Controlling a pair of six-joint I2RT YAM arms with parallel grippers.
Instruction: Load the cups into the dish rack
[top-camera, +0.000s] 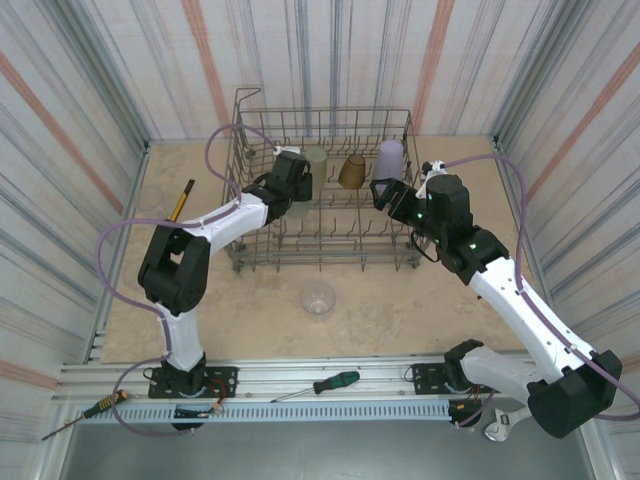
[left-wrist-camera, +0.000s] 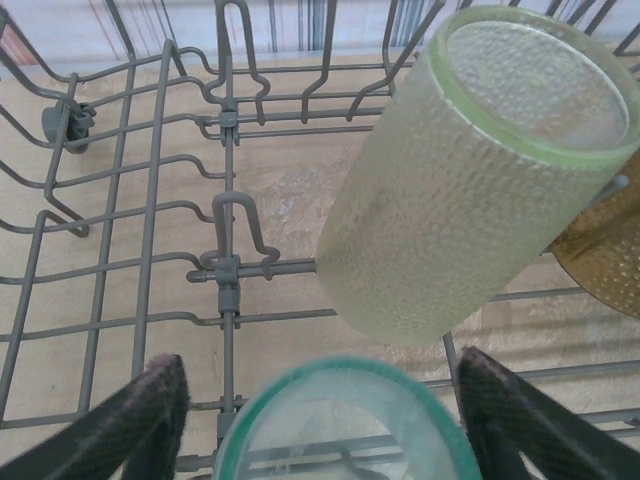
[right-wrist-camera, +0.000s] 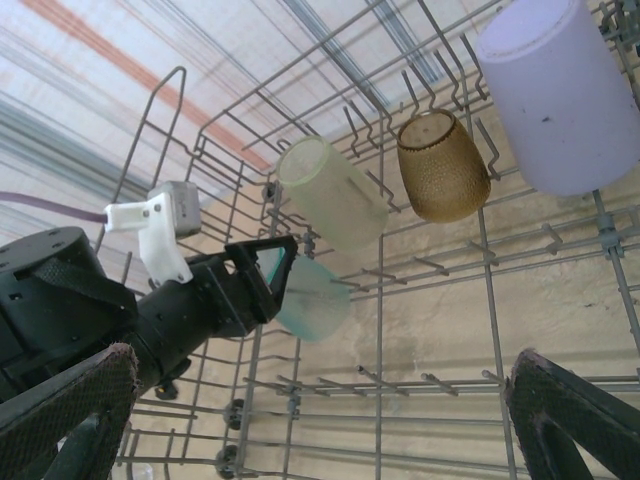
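Left gripper (left-wrist-camera: 322, 368) stood spread either side of the teal cup (left-wrist-camera: 350, 430) inside the dish rack (left-wrist-camera: 229, 268), yellow-green cup (left-wrist-camera: 470, 180) at its one o'clock, while right gripper (right-wrist-camera: 322, 370) hung wide open at the rack's three o'clock.

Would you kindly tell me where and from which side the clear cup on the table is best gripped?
Grip the clear cup across its round side wall, coming from above: it stands on end on the table, apart from the dish rack, with room all round.
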